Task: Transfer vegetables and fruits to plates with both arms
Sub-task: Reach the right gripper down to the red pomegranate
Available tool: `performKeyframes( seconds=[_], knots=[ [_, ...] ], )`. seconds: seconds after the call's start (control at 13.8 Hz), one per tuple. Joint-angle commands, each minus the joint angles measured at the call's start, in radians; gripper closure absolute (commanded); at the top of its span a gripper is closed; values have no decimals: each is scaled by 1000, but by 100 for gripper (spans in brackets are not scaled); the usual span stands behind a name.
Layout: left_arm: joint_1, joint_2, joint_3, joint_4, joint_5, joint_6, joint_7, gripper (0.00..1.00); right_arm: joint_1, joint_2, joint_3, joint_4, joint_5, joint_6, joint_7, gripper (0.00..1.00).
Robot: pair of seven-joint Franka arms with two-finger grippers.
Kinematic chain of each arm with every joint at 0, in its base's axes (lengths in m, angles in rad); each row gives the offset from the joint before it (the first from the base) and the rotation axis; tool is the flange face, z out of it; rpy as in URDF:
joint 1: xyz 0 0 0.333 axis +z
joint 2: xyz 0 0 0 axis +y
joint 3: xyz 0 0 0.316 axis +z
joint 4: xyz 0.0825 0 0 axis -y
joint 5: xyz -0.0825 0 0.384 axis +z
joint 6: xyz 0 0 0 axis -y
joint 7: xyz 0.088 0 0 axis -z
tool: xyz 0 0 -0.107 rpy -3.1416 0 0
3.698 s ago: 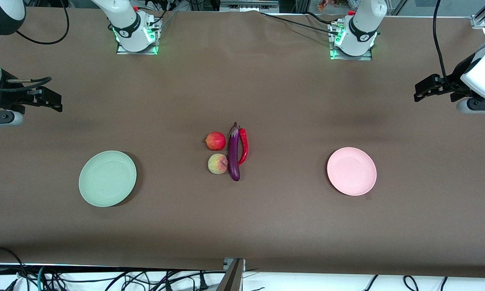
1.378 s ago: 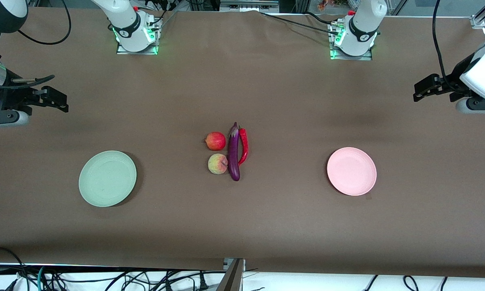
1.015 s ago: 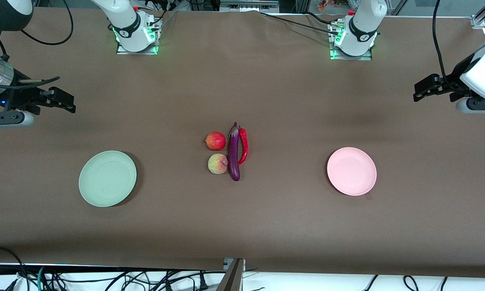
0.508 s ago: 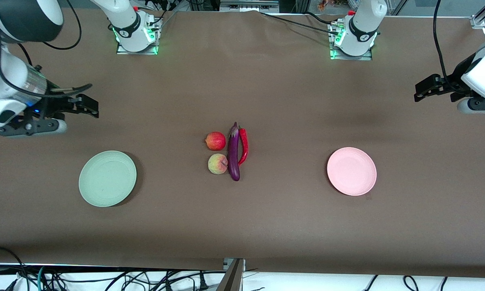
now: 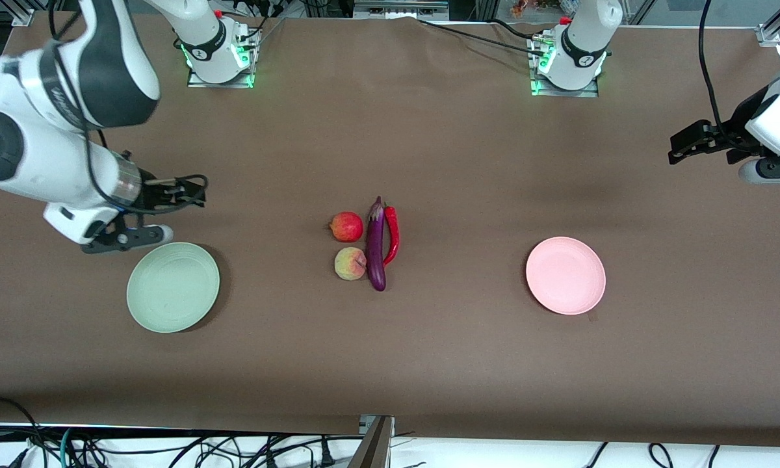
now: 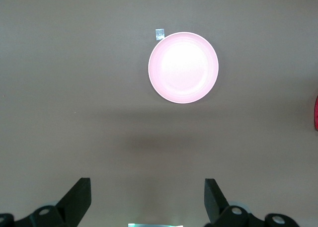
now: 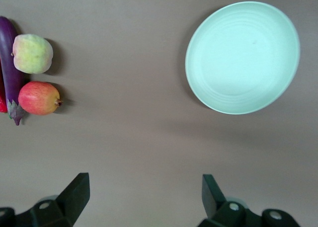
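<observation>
Four things lie bunched mid-table: a red apple-like fruit [image 5: 346, 227] [image 7: 39, 98], a yellowish peach-like fruit [image 5: 350, 263] [image 7: 32, 53], a long purple eggplant [image 5: 376, 246] [image 7: 10, 68] and a red chili [image 5: 392, 234]. The pale green plate [image 5: 173, 286] [image 7: 242, 57] sits toward the right arm's end, the pink plate [image 5: 565, 275] [image 6: 183, 67] toward the left arm's end; both are empty. My right gripper [image 5: 188, 194] [image 7: 145, 192] hangs open over bare cloth beside the green plate. My left gripper [image 5: 679, 140] [image 6: 147, 197] waits open over bare cloth at its end of the table.
Brown cloth [image 5: 468, 169] covers the table. Both arm bases [image 5: 220, 62] [image 5: 565, 68] stand along the edge farthest from the front camera. A small tape tag [image 5: 591, 318] lies by the pink plate. Cables [image 5: 169, 448] run below the nearest edge.
The right arm has swung in from the table's end toward the middle, its gripper now beside the green plate. The left arm has barely moved. Nothing on the table has shifted.
</observation>
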Motion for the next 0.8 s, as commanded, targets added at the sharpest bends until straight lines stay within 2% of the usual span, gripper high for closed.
performKeyframes(
  seconds=[0.0,0.29,0.58,0.73],
  knots=[
    [-2,12,-2,30,-27,-7,-6,0,48,17,-3,11,13,14,14,0],
    [-2,12,-2,30,-27,-7,-6,0,101,57,-3,11,13,57,20,0],
    [-4,12,-2,30,-27,-7,-6,0,212,131,-3,17,12,94,250,0],
    [-5,12,-4,30,-27,-7,-6,0,261,158,-3,17,12,172,301,0]
  ],
)
